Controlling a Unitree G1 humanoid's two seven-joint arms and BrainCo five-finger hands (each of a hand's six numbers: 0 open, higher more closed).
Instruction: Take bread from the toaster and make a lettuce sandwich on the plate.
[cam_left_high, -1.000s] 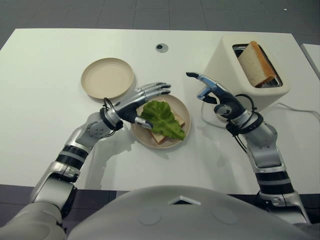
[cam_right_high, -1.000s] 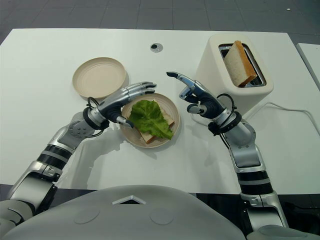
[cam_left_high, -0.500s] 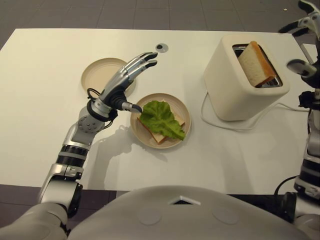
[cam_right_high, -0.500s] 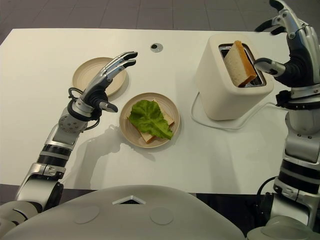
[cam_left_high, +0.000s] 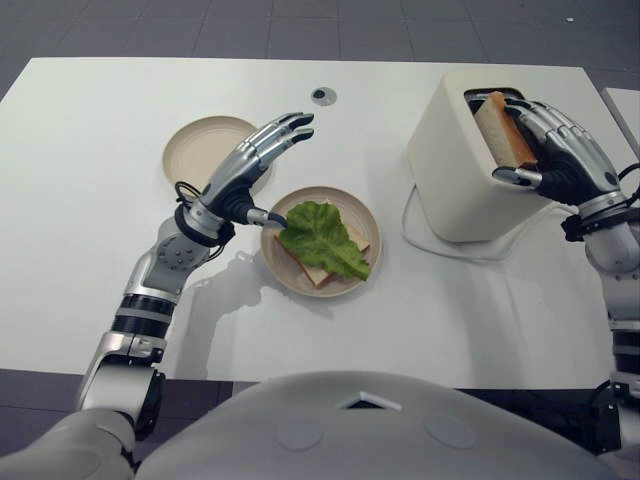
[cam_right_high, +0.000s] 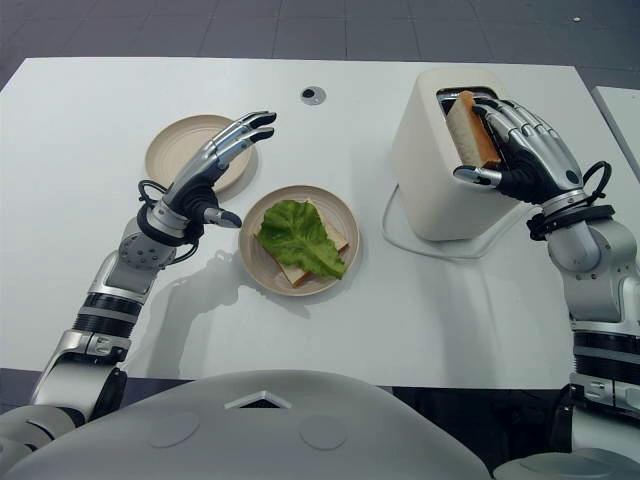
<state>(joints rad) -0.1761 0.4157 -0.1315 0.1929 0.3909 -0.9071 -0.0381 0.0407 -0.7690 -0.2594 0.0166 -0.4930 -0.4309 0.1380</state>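
A cream toaster (cam_left_high: 450, 175) stands at the back right with a slice of bread (cam_left_high: 492, 122) sticking up from its slot. My right hand (cam_left_high: 560, 160) is on top of the toaster, its fingers wrapped over the slice and the thumb against its near side. On the tan plate (cam_left_high: 372, 222) at the table's middle lies another bread slice (cam_left_high: 312, 270) with a green lettuce leaf (cam_left_high: 322, 238) on top. My left hand (cam_left_high: 250, 168) hovers just left of that plate, fingers spread and holding nothing.
An empty tan plate (cam_left_high: 192, 150) sits behind and left of the sandwich plate, partly under my left hand. The toaster's white cable (cam_left_high: 418, 236) loops on the table between toaster and plate. A round grommet (cam_left_high: 323, 96) is near the table's far edge.
My right hand swung from beside the plate, up past the toaster's right, down onto the slice in the slot. My left hand rose a little higher beside the plate and holds raised.
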